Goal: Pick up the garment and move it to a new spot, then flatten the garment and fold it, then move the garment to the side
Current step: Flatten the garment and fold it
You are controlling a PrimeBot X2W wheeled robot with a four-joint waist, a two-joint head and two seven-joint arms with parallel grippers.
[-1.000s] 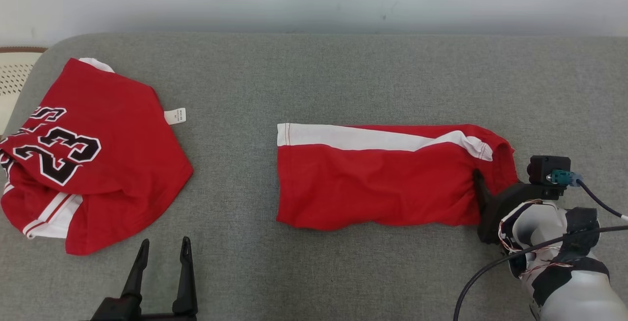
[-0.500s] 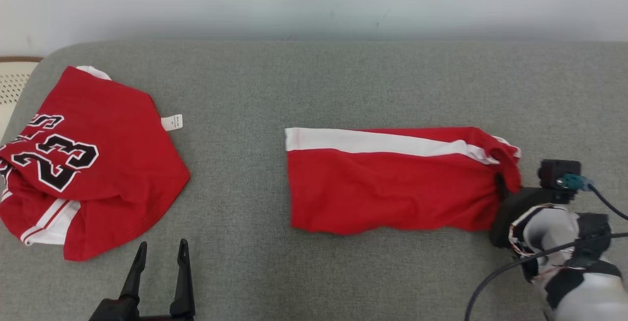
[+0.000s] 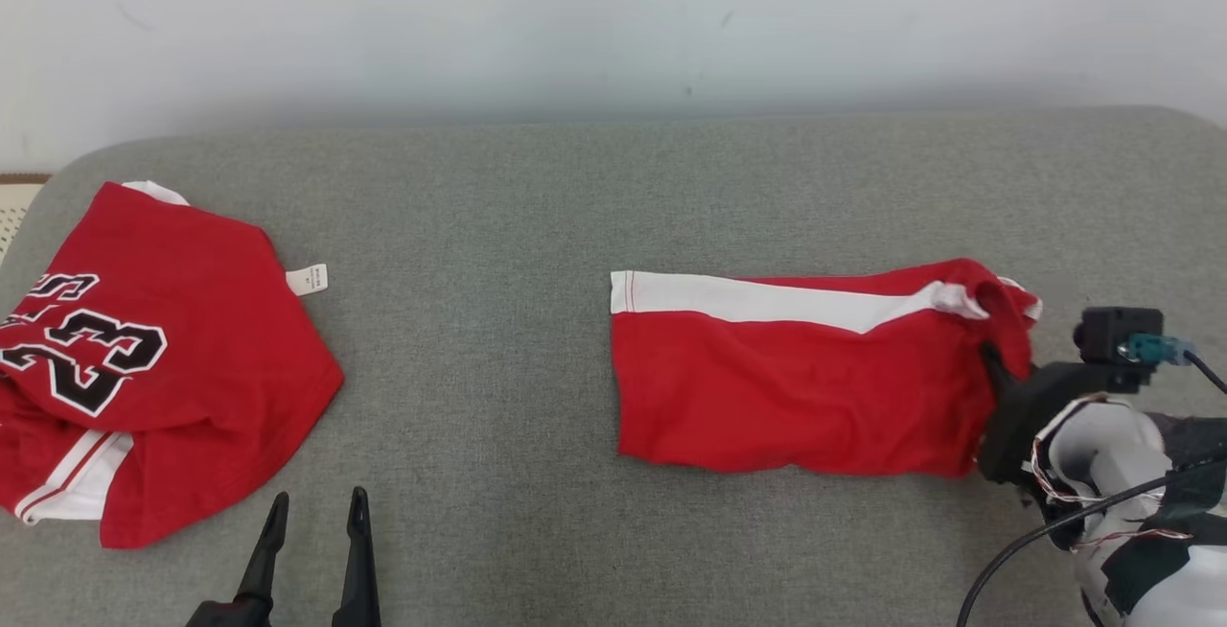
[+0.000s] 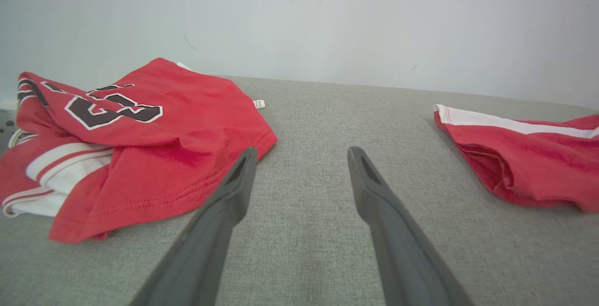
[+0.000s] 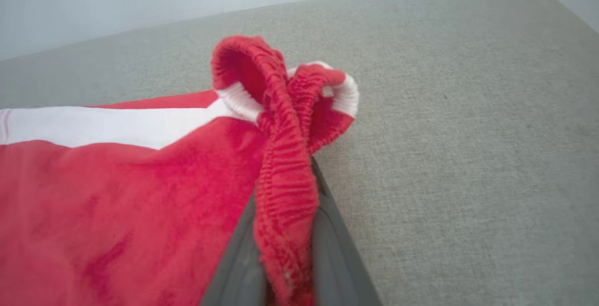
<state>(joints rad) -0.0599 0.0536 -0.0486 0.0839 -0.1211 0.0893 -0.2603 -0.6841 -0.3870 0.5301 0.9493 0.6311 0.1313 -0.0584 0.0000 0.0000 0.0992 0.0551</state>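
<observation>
The garment, red shorts [image 3: 796, 387] with a white side stripe, lies folded lengthwise on the grey padded surface [image 3: 498, 224], right of centre. My right gripper [image 3: 992, 368] is shut on the right end of the shorts. In the right wrist view the elastic waistband [image 5: 283, 109] bunches up between the two dark fingers [image 5: 327, 250], which pinch it. My left gripper [image 3: 314, 512] stands open and empty at the front left. In the left wrist view its fingers [image 4: 234, 193] are spread apart above bare grey cloth, with the shorts [image 4: 529, 156] off to the right.
A crumpled red jersey [image 3: 163, 368] with the black number 23 and a white tag lies at the far left, also in the left wrist view [image 4: 140, 123]. A pale wall runs behind the surface. A cream woven object [image 3: 10, 215] peeks in at the left edge.
My right gripper has shut on the waistband and pulled the shorts to the right, away from the jersey. The head camera has shifted. The left gripper stays open.
</observation>
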